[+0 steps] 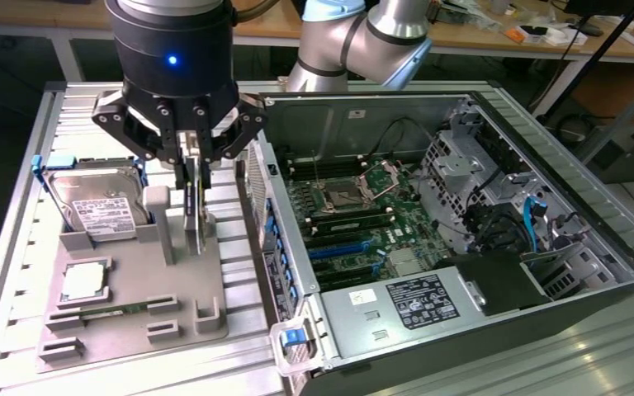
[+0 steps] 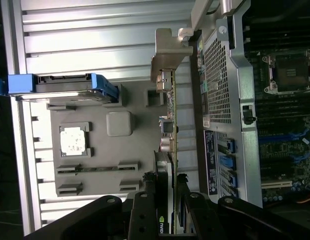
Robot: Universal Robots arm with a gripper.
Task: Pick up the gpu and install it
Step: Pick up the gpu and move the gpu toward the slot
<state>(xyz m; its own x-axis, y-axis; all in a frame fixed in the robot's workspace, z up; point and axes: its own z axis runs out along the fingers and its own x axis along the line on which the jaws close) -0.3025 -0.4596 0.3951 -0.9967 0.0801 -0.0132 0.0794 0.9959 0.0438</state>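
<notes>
ribbed surface (image 1: 9, 272), left of frame | jaws part-closed, pinching gpu (image 2: 173, 125) | upright above grey tray (image 1: 130, 276), thin faces offered for top-down grip

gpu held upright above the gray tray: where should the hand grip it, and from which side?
Grip the top long edge, coming from straight above. The gpu hangs on edge above the tray, so only its two flat faces are free to pinch. The hand is shut on it there.
</notes>
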